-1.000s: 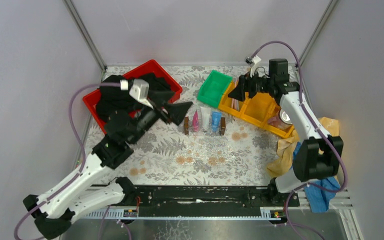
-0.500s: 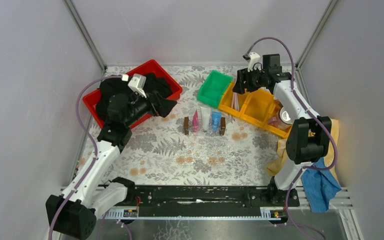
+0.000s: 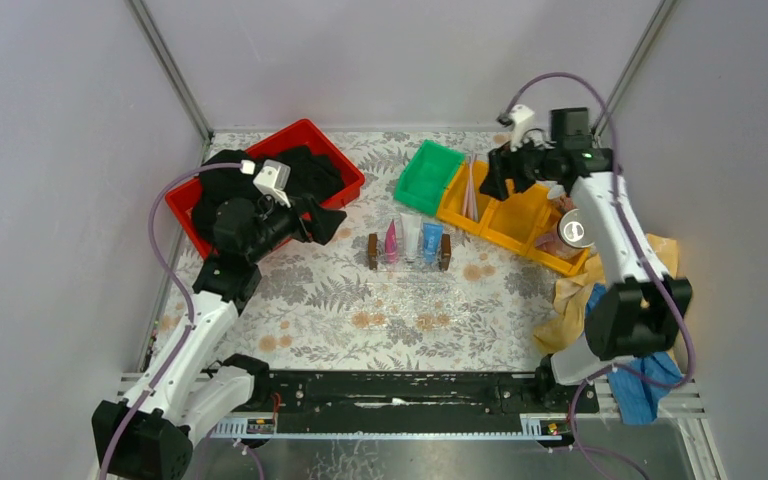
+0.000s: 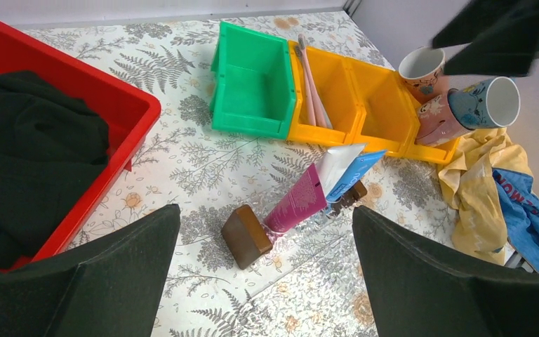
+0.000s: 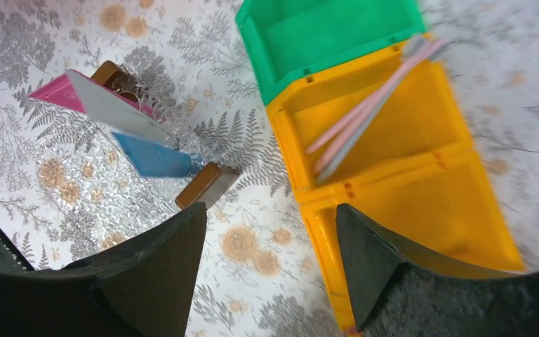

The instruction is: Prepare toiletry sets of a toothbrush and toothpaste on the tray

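Note:
Three toothpaste tubes, magenta (image 3: 392,241), white (image 3: 411,238) and blue (image 3: 431,241), lie side by side at the far end of a clear textured tray (image 3: 410,285), between its two brown end blocks. They also show in the left wrist view (image 4: 297,201) and the right wrist view (image 5: 151,156). Several pale toothbrushes (image 3: 470,190) (image 4: 312,88) (image 5: 365,116) lie in the leftmost yellow bin compartment. Mugs (image 3: 572,230) (image 4: 488,103) lie in the rightmost yellow bin compartment. My left gripper (image 3: 326,222) (image 4: 267,274) is open and empty, left of the tubes. My right gripper (image 3: 495,176) (image 5: 270,267) is open and empty above the yellow bins.
A green bin (image 3: 428,176) stands against the yellow bin row (image 3: 520,215). A red bin (image 3: 305,140) holding black cloth is at the back left. Yellow cloth (image 3: 572,300) and blue cloth (image 3: 640,385) lie at the right edge.
My left gripper has drawn back left toward the red bin. My right gripper has shifted a little to the right over the yellow bins. The tubes have not moved.

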`<state>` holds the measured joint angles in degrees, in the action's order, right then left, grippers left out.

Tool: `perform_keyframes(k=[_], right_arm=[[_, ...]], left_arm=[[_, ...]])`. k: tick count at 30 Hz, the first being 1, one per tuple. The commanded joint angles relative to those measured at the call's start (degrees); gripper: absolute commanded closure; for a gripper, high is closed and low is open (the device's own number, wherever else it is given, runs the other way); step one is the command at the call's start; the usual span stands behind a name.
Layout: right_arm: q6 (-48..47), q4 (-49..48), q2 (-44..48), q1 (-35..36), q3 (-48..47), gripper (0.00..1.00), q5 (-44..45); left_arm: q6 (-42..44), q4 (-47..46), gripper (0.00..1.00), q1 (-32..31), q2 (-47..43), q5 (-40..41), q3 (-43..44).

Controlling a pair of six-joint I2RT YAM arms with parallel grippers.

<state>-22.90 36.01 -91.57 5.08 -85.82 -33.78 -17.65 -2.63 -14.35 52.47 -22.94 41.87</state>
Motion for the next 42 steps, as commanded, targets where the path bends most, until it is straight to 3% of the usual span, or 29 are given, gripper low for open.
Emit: perform_keyframes(k=[1, 5, 12, 42], right_arm=[[-5.61, 7.23, 11.82, -7.31, -0.56, 0.25, -3.26], [-7.54, 14.90, 16.77, -12.17, -2.10, 0.24, 1.73], [-8.07, 20.21, 21.68, -19.01, -2.47, 0.22, 8.07], [-17.65, 25.84, 16.64, -19.67, -7.44, 0.19, 6.14]], left_arm=[[0.32, -2.47, 0.00, 1.05, -1.93, -1.49, -1.23], [-0.37, -3.06, 0.00, 1.68, -2.11, -2.78, -1.49], [-1.57, -4.16, 0.00, 2.31, -2.77, -4.46, -1.92], [-0.49, -3.37, 0.00, 2.64, -3.24, -3.78, -2.15]])
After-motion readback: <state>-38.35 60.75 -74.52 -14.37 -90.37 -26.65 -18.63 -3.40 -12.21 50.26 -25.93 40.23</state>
